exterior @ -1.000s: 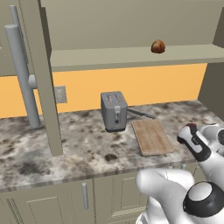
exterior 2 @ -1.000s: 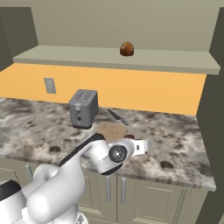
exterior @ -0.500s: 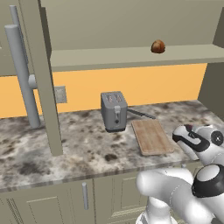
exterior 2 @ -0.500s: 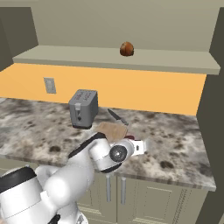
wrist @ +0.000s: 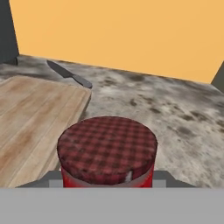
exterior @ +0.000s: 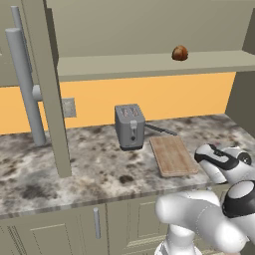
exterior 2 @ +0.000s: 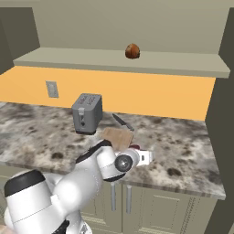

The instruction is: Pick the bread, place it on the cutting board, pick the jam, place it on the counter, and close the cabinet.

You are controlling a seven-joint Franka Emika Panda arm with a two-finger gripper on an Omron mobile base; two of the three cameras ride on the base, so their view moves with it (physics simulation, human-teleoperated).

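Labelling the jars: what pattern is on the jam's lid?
A dark red-and-black plaid check on the jam, clearest in the hand view.

Bread (exterior: 180, 53) on cabinet (exterior: 149, 64) shelf; toaster (exterior: 129, 126) left of cutting board (exterior: 173, 155) on counter (exterior: 74, 169).

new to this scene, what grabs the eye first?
The red jam jar with a checked lid sits close in the hand view, shut in the gripper above the marble counter, beside the bare wooden cutting board. The small brown bread lump sits alone on the open cabinet shelf.
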